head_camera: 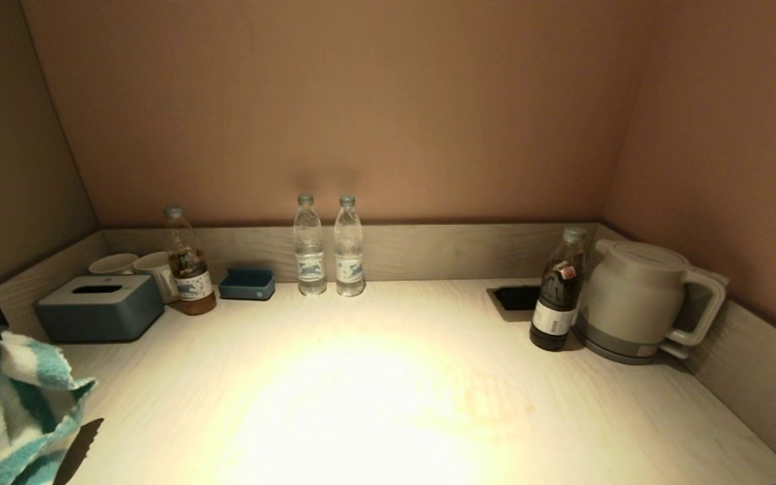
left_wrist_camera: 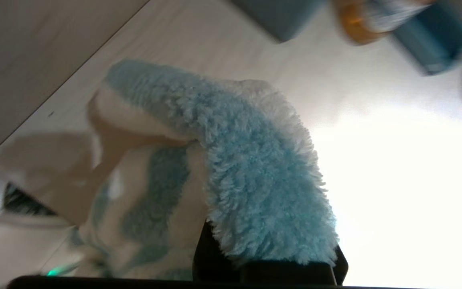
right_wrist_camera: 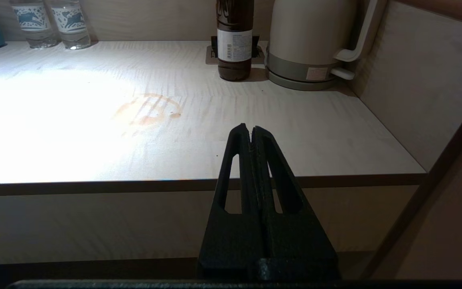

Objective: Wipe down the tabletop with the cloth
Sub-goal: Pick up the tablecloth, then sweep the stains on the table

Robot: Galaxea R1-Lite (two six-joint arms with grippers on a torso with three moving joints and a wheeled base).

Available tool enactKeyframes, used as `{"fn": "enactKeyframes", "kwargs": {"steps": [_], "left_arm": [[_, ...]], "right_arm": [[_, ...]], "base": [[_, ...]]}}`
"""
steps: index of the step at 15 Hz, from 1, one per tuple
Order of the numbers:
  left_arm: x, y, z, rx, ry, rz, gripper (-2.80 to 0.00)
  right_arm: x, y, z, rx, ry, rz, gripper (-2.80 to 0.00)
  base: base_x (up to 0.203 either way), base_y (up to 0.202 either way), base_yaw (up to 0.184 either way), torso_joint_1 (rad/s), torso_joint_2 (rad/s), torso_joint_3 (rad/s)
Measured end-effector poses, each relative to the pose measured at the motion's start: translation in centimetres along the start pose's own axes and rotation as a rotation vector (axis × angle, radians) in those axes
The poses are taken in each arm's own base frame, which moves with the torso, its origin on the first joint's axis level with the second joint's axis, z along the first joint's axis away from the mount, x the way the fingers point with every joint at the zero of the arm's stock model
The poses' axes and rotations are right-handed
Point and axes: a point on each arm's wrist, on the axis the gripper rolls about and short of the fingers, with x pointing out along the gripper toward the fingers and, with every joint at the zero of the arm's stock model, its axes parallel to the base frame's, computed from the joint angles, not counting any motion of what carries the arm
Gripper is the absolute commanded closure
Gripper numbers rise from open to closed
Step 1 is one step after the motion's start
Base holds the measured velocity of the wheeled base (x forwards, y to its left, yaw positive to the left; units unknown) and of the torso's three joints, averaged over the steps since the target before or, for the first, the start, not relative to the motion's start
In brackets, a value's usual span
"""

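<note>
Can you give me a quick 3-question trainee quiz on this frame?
1. True or false: the right tool is shut and empty, short of the table's front edge.
2. Which tool carries the striped cloth? A) left B) right
3. What shows on the tabletop in front of the dark bottle?

Key:
1. True
2. A; the left tool grips it at the near left.
3. A faint orange-brown stain.

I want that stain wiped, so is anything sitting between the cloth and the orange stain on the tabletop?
Nothing visible. The left gripper holds the cloth at the tabletop's front left; bare surface runs to the stain. The bottles stand behind that line.
</note>
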Motion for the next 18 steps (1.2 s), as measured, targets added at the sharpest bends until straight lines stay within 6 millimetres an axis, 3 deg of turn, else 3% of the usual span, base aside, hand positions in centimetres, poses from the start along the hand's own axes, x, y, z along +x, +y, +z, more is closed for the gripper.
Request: {"fn": "enactKeyframes", "kwargs": {"steps": [3,6,15,18], "left_arm": [[-3.5,-2.3,1.2,0.011,-0.071,-0.137,0.00],[-5.0,-3.2,1.4,0.020,-0.104,-0.200,0.00],[-6.6,-6.7,1.2,0.072,-0.181,-0.456,0.00],[-7.2,-7.8,1.4,0.138,-0.124,-0.647,0.00]], "right_arm": [[0.0,0.0,0.0,0.000,0.000,0.000,0.00],[0.0,0.0,0.0,0.000,0.000,0.000,0.00],[0.0,0.0,0.0,0.000,0.000,0.000,0.00],[0.0,0.0,0.0,0.000,0.000,0.000,0.00]], "base": [[0.000,0.000,0.000,0.000,0.00,0.000],[0.000,0.000,0.000,0.000,0.00,0.000],[0.000,0.000,0.000,0.000,0.00,0.000],[0.000,0.000,0.000,0.000,0.00,0.000]]}}
